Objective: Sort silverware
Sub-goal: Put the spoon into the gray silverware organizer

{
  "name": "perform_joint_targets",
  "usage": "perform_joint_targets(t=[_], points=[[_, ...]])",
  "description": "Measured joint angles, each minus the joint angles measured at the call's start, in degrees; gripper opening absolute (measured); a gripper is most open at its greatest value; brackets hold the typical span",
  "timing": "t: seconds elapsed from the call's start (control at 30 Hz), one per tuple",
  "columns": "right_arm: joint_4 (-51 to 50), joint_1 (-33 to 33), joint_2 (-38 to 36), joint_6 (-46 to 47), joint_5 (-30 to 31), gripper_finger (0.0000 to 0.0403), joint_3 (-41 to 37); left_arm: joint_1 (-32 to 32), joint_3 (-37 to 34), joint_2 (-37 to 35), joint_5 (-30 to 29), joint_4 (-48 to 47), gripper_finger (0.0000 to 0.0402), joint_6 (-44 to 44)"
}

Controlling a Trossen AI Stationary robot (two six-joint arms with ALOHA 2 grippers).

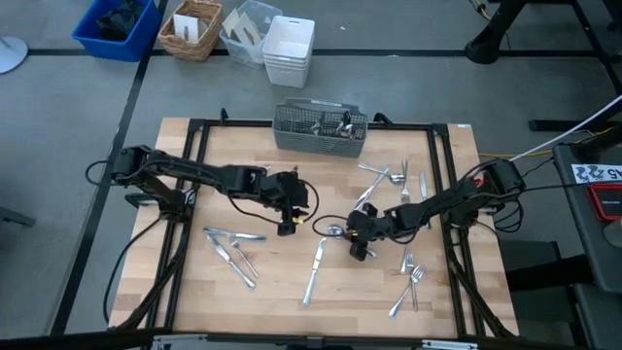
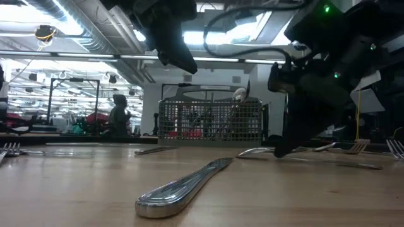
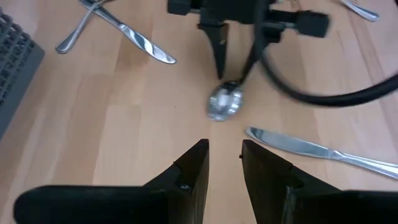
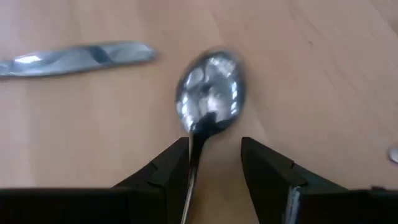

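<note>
The small shiny silver-metal spoon lies near the middle of the pale wooden surface, bowl turned toward the left arm, its thin handle running back between the fingers of the right gripper. In the right wrist view those fingers stand slightly spread on either side of the handle, one close against it and the other with a gap, so the pinch does not look made yet. A slim silver table knife lies just beside the spoon, on the side toward the front edge.

More of the silverware is scattered around: a cluster of knives and forks near the left front, a few forks at the right front, and several more pieces toward the back. The grey wire-mesh rectangular caddy stands at the back edge and already holds some pieces upright.

The left gripper hovers left of the spoon, well off the surface, empty, with fingers a narrow gap apart.

The step in hand appears to be picking up the spoon. The next move calls for pressing the fingers onto the thin handle without skidding it across the wood, then lifting it clear of the knife and carrying it to the caddy.
</note>
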Motion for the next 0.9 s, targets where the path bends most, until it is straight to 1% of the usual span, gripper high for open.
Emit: perform_joint_targets(t=[0.17,0.27,0.37,0.47,0.57,0.67,0.7,0.73,0.8,0.9], points=[[1.22,0.08,2.43,-0.07,1.99,0.0150,0.16,-1.34,0.02,0.00,-0.57,-0.04,0.0088,-0.28],[1.82,0.17,2.81,-0.12,5.05,0.0149,0.16,-2.04,0.02,0.00,-1.85,-0.04,0.0088,-0.30],[1.84,0.18,2.93,-1.48,6.62,0.0142,0.16,-2.60,0.02,0.00,-2.26,-0.04,0.0088,-0.56],[1.76,0.14,2.97,-2.65,7.30,0.0114,0.14,-3.22,0.02,0.00,-3.49,-0.06,0.0088,-0.64],[2.01,0.05,3.00,-3.82,8.17,0.0070,0.10,-3.96,0.02,0.00,-5.61,-0.61,0.0088,-0.45],[3.14,0.00,3.06,-6.92,8.29,0.0023,-0.02,-4.73,0.02,0.00,-8.18,-0.63,0.0088,-0.27],[3.57,-0.03,3.03,-7.91,8.25,0.0016,-0.06,-4.87,0.02,-0.06,-8.75,-0.67,0.0088,-0.25],[3.83,-0.06,2.89,-8.99,8.24,0.0014,-0.06,-5.13,0.02,-0.50,-8.99,-1.11,0.0088,-0.26],[3.46,-0.13,2.80,-9.44,8.68,0.0022,0.24,-5.38,0.02,-1.51,-9.34,-2.41,0.0088,-0.54],[3.33,-0.13,2.02,-10.75,9.15,0.0033,1.27,-5.98,0.02,-3.92,-11.74,-4.41,0.0088,-1.58]])
